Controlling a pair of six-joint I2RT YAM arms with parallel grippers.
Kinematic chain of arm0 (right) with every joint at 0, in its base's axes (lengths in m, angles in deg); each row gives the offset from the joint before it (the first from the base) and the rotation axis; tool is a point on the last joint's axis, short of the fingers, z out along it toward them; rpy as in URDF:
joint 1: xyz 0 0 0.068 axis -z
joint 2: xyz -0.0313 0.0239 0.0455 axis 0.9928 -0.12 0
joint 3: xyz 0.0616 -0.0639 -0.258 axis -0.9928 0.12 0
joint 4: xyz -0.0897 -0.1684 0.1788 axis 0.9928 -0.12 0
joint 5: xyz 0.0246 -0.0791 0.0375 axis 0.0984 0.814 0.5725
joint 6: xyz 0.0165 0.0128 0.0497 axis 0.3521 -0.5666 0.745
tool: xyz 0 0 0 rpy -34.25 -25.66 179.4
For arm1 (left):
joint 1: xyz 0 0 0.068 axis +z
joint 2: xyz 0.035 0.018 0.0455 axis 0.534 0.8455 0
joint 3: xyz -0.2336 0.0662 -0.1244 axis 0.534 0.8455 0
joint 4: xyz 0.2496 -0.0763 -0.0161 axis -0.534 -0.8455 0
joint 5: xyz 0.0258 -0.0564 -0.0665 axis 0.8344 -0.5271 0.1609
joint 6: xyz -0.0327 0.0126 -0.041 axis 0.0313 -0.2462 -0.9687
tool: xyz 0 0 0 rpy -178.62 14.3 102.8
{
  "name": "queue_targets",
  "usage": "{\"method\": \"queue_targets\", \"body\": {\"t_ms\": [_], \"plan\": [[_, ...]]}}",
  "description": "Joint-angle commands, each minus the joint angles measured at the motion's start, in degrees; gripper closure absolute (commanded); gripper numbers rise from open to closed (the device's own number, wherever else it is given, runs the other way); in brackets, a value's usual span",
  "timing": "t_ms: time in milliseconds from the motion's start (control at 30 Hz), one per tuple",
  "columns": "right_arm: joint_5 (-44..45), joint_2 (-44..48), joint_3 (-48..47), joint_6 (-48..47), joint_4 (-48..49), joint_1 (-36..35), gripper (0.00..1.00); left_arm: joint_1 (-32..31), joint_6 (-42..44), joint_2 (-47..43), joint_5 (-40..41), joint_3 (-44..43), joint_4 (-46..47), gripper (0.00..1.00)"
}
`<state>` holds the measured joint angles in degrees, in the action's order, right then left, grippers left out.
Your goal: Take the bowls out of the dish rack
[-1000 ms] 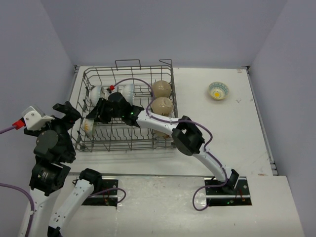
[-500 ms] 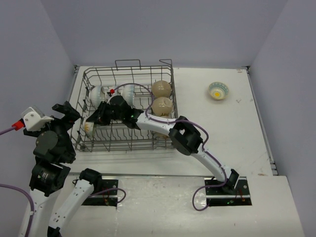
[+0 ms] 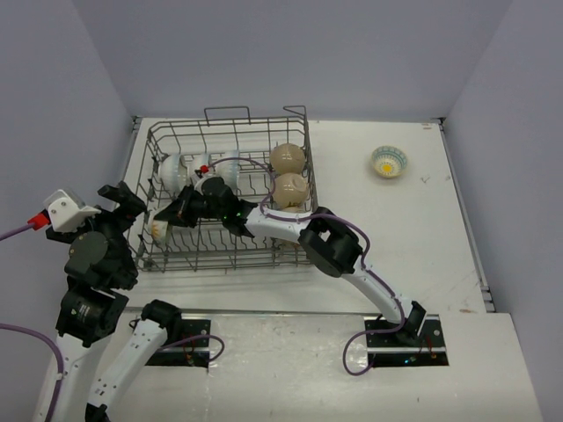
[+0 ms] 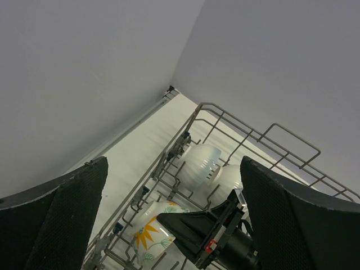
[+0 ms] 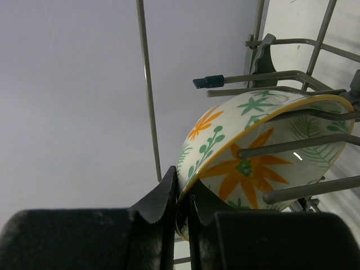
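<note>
Your right claw [image 5: 181, 191] is pinching the yellow-rimmed bowl [image 5: 247, 166] with orange flowers and green leaves in the dish rack [image 3: 220, 257] by the desk's [image 3: 396, 237] left edge; your left claw [image 3: 123, 200] is gaping wide.

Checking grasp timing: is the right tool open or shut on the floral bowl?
Shut: the right tool clamps the rim of the floral bowl, which stands on edge in the dish rack.

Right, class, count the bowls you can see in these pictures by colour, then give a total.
Beige bowls: 2
White bowls: 3
Floral bowl: 1
Yellow-and-blue bowl: 1
Total: 7 in clear view
</note>
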<state>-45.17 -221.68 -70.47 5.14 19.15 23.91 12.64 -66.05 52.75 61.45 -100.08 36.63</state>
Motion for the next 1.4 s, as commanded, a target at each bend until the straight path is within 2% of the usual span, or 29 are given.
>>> {"method": "queue_targets", "body": {"t_ms": [0,400,933,1133,1267,1300,1367], "plan": [[0.0,2.7,0.4,1.9,8.1,0.2,0.99,-0.3,0.9,-0.3,1.4,0.4,2.8,0.0],[-2.5,5.0,-0.1,6.7,16.9,1.0,1.0,-0.3,0.8,-0.4,1.5,1.0,2.9,0.0],[-5.4,8.5,-1.6,9.1,21.9,1.5,1.0,-0.3,-0.3,-1.3,2.6,0.8,2.1,0.0],[-5.2,11.7,0.7,7.9,22.9,2.0,1.0,-0.3,-0.8,-1.3,3.8,0.5,1.4,0.0],[-9.1,17.0,-0.1,1.8,17.6,4.3,1.0,-0.3,-2.5,-2.6,5.6,-0.2,0.0,0.0],[-10.0,20.6,-1.4,-2.9,14.7,5.7,1.0,-0.3,-2.5,-2.9,5.6,-0.1,0.1,0.0],[-11.8,24.7,-3.7,-9.3,2.0,7.9,1.0,-0.3,-2.1,-3.3,5.4,0.6,0.9,0.0]]}}
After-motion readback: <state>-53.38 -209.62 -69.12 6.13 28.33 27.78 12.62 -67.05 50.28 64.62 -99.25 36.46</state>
